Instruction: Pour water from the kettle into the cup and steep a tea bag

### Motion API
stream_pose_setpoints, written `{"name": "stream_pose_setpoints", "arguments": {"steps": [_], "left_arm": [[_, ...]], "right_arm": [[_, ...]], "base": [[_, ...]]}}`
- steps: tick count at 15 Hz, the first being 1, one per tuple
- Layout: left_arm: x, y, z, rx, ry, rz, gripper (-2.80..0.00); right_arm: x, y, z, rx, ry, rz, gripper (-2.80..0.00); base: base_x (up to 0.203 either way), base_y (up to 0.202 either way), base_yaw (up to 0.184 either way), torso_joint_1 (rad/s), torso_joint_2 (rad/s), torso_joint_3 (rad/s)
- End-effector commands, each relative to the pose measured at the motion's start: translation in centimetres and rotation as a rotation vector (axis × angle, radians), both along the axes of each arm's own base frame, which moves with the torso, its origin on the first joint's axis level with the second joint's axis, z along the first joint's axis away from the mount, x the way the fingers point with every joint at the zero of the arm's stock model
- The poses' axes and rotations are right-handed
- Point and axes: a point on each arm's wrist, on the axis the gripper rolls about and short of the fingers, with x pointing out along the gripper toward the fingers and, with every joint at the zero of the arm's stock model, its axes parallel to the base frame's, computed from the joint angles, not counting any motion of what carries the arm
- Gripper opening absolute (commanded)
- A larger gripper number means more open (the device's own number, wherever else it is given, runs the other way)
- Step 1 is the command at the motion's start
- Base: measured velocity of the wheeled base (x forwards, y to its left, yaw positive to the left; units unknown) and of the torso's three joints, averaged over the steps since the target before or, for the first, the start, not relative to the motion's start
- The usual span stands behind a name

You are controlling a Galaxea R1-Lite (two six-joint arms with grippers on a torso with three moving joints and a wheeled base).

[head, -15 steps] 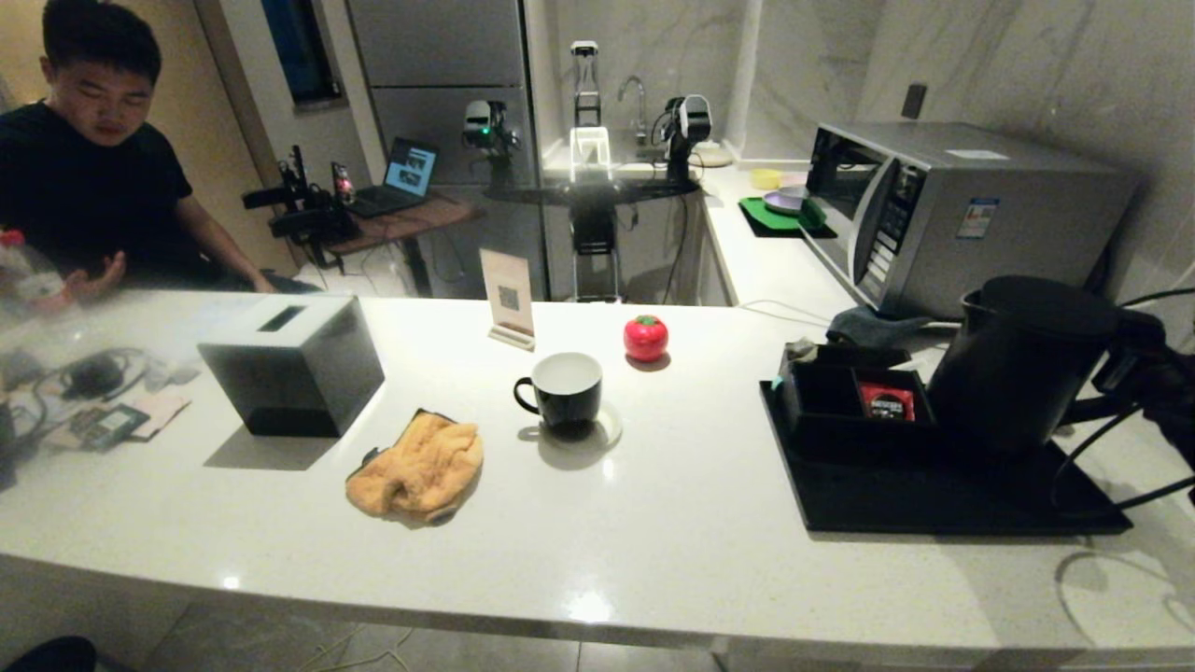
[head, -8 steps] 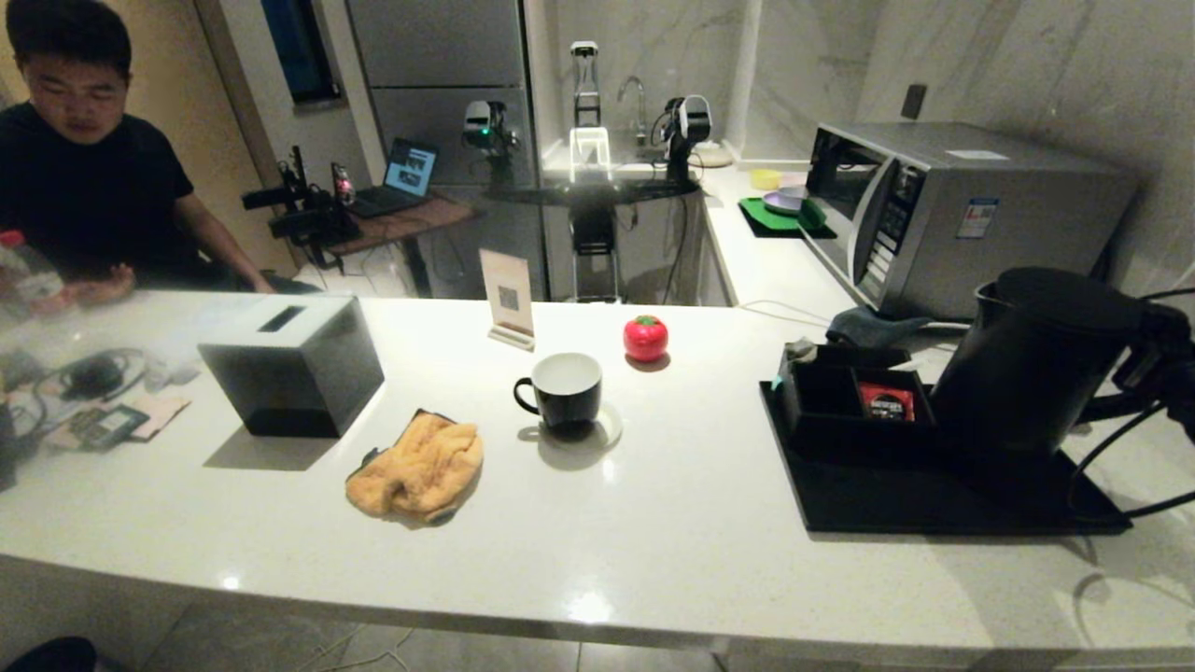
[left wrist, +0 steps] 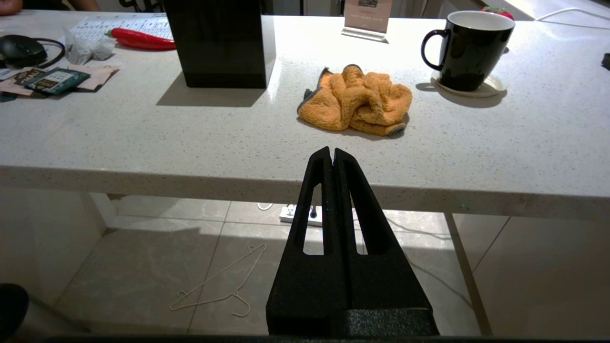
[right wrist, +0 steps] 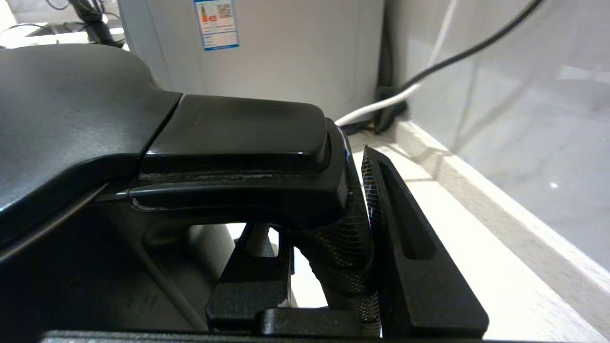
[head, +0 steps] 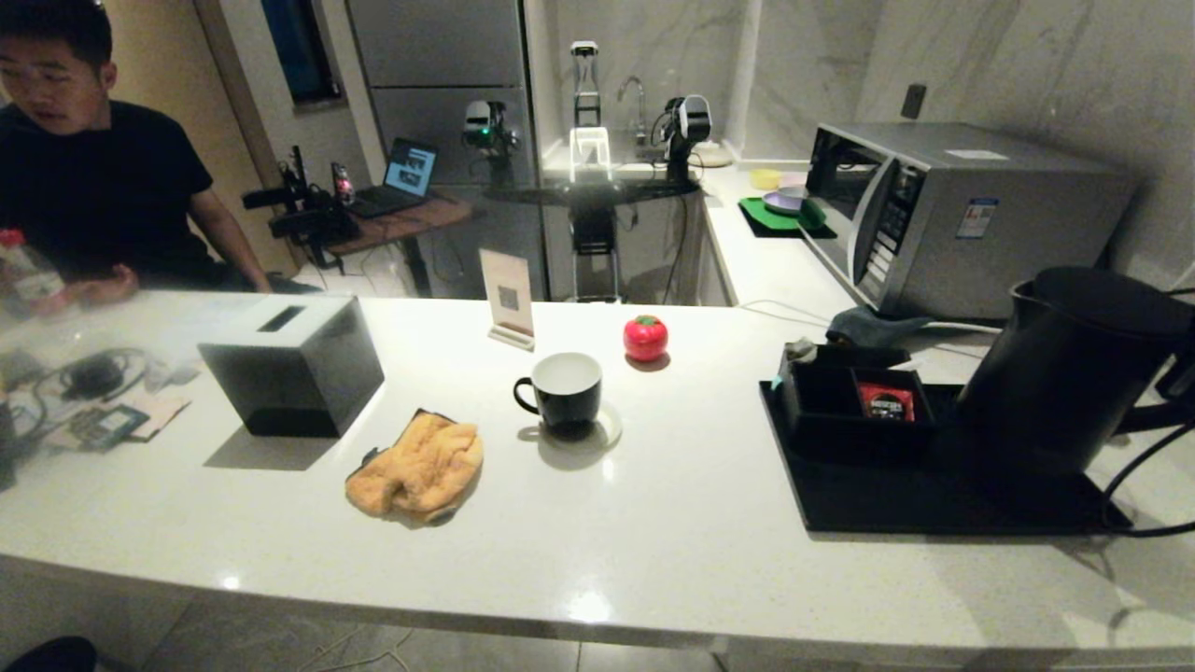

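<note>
At the right end of the surface (head: 653,560), I have the right gripper (right wrist: 355,228) clamped on the loop handle of the kettle (head: 1074,373); in the right wrist view its mesh-faced fingers (right wrist: 381,200) sit on either side of the handle just below the lid hinge. The kettle hangs over the rear right corner of the black tray (head: 896,509), tilted slightly; whether its base touches the tray I cannot tell. The step in hand, as I judge it, is the lift of the kettle off the tray. The next move calls for a level traverse to my left, past the compartment box (head: 840,411), then a slow tip with the short spout over the cup's rim. The trailing cable (head: 1139,467) could snag.

The kettle is large, matte black, with a flat closed lid. The cup is a black mug, white inside, standing upright on a pale coaster (head: 607,434) near the middle of the surface, well apart from the kettle, beside an orange cloth (head: 420,467). The left gripper (left wrist: 332,155) is parked in front of the surface edge, fingers together.
</note>
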Motion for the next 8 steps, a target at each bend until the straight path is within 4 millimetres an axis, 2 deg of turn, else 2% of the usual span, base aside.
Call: {"name": "stream_pose_setpoints", "arguments": {"steps": [1, 8], "left_arm": [[0.0, 0.0, 0.0, -0.001, 0.000, 0.000, -2.80], [0.0, 0.0, 0.0, -0.001, 0.000, 0.000, -2.80]], "right_arm": [[-1.1, 0.4, 1.1, -0.019, -0.035, -0.006, -2.80], [-3.3, 1.5, 2.8, -0.018, -0.033, -0.007, -2.80]], "base": [[0.000, 0.000, 0.000, 0.000, 0.00, 0.000], [0.000, 0.000, 0.000, 0.000, 0.00, 0.000]]}}
